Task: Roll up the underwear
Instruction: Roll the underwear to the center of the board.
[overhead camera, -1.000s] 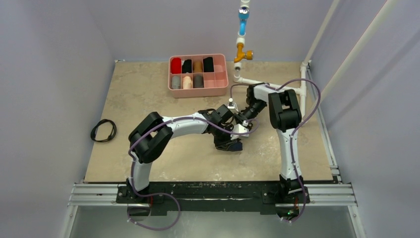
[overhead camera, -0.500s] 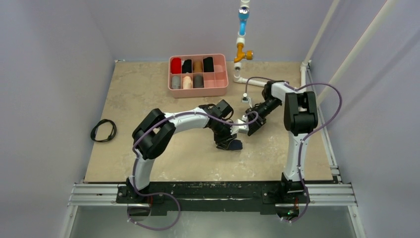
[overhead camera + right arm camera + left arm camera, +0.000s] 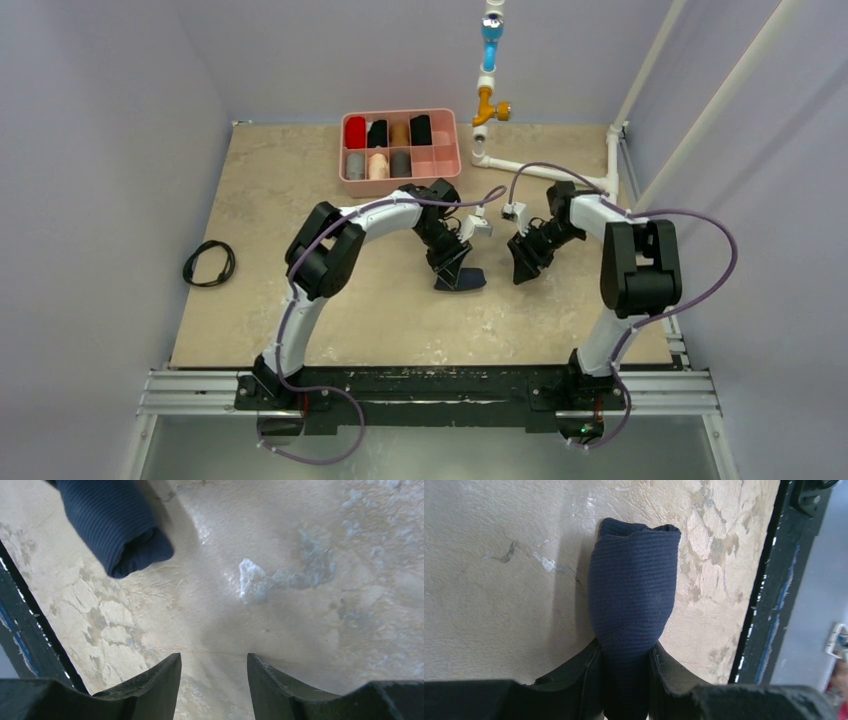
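Straight ahead of our left gripper (image 3: 624, 655), we're pinching the underwear (image 3: 631, 580) end-on; right gripper (image 3: 214, 665) is hovering spread nearby.

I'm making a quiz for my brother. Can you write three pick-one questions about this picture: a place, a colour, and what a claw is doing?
1. Where on the table is the pink tray? A. far side B. near edge C. middle
2. Colour of the underwear? A. red B. navy blue C. yellow
3. The right gripper is? A. squeezing the underwear B. shut, empty C. open, empty
1 A: by the far edge. 2 B: wrist views show dark blue. 3 C: its jaws stand apart; the left gripper holds the underwear.
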Robot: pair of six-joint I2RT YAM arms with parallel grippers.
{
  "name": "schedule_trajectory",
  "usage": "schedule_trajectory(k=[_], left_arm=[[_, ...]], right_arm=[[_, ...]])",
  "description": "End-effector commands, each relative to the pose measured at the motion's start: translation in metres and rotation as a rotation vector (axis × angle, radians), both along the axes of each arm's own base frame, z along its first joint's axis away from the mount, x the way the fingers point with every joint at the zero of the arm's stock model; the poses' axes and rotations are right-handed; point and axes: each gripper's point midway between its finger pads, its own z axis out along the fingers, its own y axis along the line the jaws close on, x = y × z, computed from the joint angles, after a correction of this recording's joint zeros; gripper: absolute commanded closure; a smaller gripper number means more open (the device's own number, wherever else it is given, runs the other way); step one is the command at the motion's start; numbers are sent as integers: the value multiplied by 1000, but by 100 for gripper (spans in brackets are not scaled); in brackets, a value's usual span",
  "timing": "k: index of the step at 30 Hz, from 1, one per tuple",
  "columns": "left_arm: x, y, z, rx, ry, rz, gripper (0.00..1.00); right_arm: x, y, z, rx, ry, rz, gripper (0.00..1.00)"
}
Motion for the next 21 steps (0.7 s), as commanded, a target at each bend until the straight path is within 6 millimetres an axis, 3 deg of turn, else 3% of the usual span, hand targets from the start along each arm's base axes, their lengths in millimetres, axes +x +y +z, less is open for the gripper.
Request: schedule_trajectory(k=[1,10,21], left_arm=[[0,36,-48,198,109,48,100],[4,36,-57,237,163,62,100],[9,36,-61,243,198,79,100]], right_arm=[[11,-1,10,6,-171,-16,49],[7,8,37,7,-374,-3,46],[3,68,57,-86,-632,171,42]])
